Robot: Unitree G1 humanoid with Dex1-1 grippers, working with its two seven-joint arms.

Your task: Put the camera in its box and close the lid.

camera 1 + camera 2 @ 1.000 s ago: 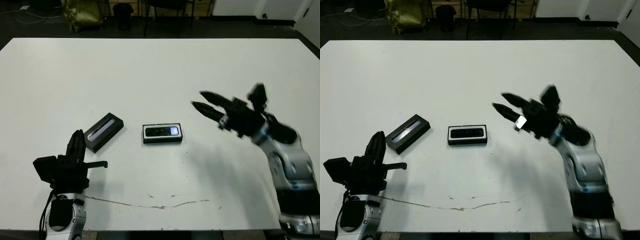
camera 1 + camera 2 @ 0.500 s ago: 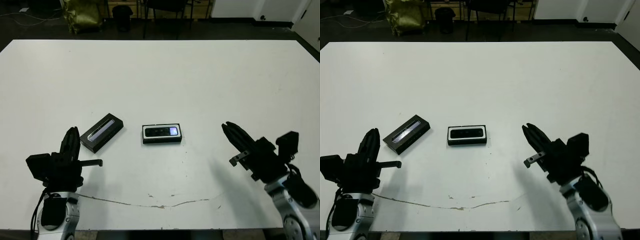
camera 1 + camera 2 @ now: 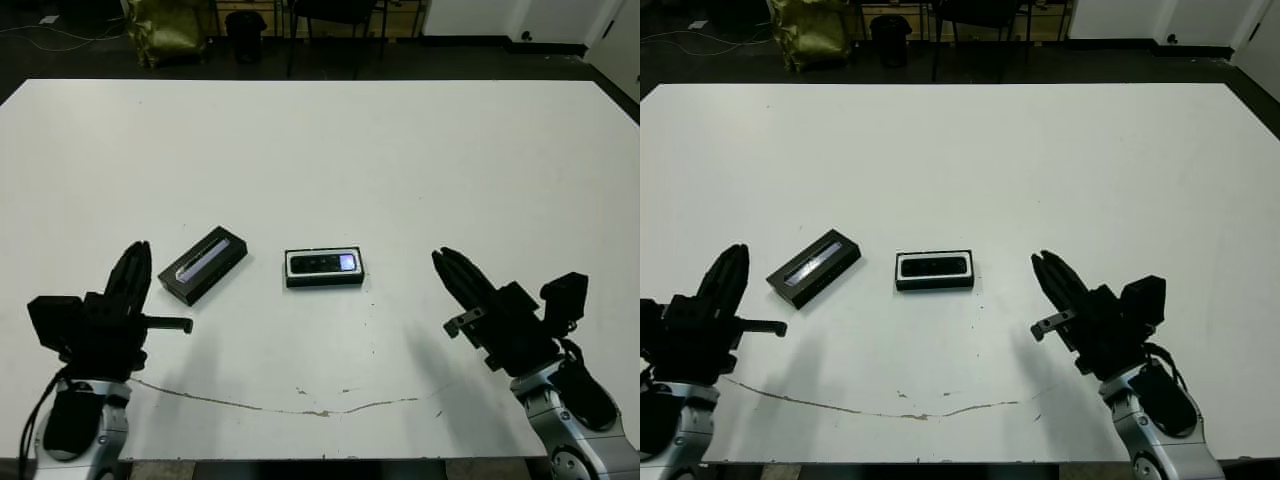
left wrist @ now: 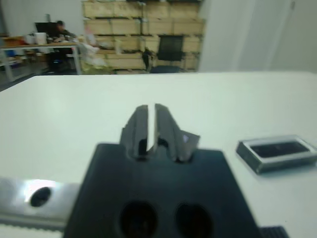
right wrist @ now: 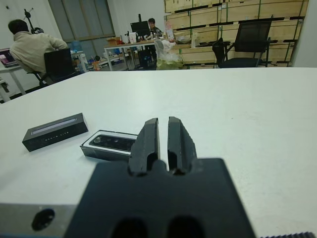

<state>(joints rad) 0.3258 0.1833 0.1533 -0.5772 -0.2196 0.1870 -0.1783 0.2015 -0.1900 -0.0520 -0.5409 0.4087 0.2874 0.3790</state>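
The table [image 3: 400, 150] has a smooth matt white top, with a thin rough brownish scratch line [image 3: 300, 408] near its front edge. The camera [image 3: 323, 264] looks like matt black plastic with one bluish shiny patch at its right end, and it lies in the box [image 3: 325, 280], which is black outside with a white lining; the lid [image 3: 203, 265] is matt black with a long glossy grey-lavender strip on top. Both grippers, the left gripper [image 3: 130, 275] and the right gripper [image 3: 452, 270], have fingers of dull black plastic, and the arms behind them show smooth silver-grey metal.
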